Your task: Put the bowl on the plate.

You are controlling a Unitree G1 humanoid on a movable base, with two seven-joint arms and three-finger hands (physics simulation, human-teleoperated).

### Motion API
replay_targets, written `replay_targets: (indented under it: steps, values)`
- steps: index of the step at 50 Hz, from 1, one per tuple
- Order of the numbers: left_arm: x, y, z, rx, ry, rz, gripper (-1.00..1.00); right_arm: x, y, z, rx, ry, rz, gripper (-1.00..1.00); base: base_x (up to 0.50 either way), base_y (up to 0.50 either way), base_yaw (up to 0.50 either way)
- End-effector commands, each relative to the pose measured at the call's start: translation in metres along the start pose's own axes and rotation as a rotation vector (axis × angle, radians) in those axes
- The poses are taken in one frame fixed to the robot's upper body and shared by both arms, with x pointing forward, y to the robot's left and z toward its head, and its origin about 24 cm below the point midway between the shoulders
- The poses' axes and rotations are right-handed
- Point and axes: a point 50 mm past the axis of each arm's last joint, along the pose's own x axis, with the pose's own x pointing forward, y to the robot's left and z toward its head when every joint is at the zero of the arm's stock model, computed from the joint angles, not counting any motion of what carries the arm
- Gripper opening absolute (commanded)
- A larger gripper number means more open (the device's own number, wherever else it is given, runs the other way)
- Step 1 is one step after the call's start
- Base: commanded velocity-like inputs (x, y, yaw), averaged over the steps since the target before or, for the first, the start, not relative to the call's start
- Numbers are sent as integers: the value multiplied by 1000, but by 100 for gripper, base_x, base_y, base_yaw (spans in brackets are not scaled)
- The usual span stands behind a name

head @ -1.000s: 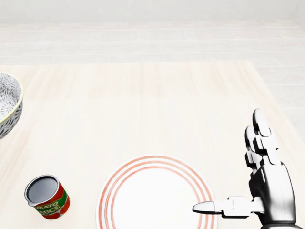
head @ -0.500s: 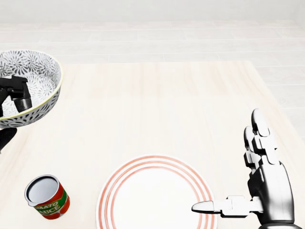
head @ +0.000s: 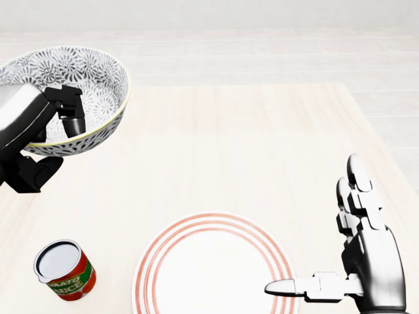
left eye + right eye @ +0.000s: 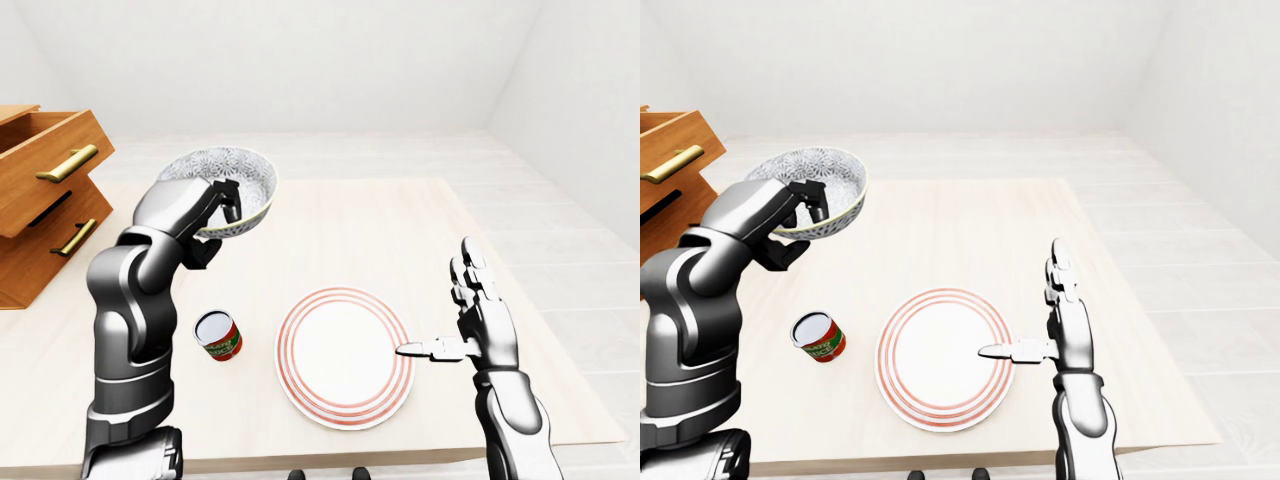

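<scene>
**Bowl in the air, far left; plate not yet reached**

Near right: right hand is fully open and holds nothing. Its fingers are straight and its thumb points left over the plate's right rim. Whether the thumb touches the rim cannot be told.

Near centre: the plate lies flat on the surface. Just left of it stands a closed tomato sauce can, apart from the plate.

Farther left: the left hand is clamped on the bowl. One finger hooks inside the rim and the others sit under the outer wall. The bowl is up off the surface, tilted, and well apart from the plate.

Risks:
- It is a rim-only pinch on a tilted bowl, so the bowl may rotate or slip out during the carry.
- The right thumb overhangs the plate, so the bowl could land on it and sit crooked.
- The can is near the likely path, so a low left forearm could knock it over.

Views: the left-eye view shows the whole left arm, the bowl's height above the surface, and a wooden drawer unit at far left with its top drawer pulled out. The head view crops all of that, but it shows the finger inside the rim and the can's label more clearly.
</scene>
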Motion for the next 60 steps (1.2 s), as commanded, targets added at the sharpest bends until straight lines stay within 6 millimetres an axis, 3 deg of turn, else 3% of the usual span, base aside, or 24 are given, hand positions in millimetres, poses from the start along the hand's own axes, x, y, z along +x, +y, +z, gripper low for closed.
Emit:
replay_targets:
  steps: [1,26,60]
  values:
    - [4,-4,18,-12,-53,1,-100,-1,0,-2,3,9,-3,100,0,0,0]
    - [20,-37,69,-100,-191,-101,-100,-3,-3,5,-9,-19,-5,100,0,0,0]
    - [13,-74,107,-164,-286,-161,-100,-3,0,-3,0,17,1,100,0,0,0]
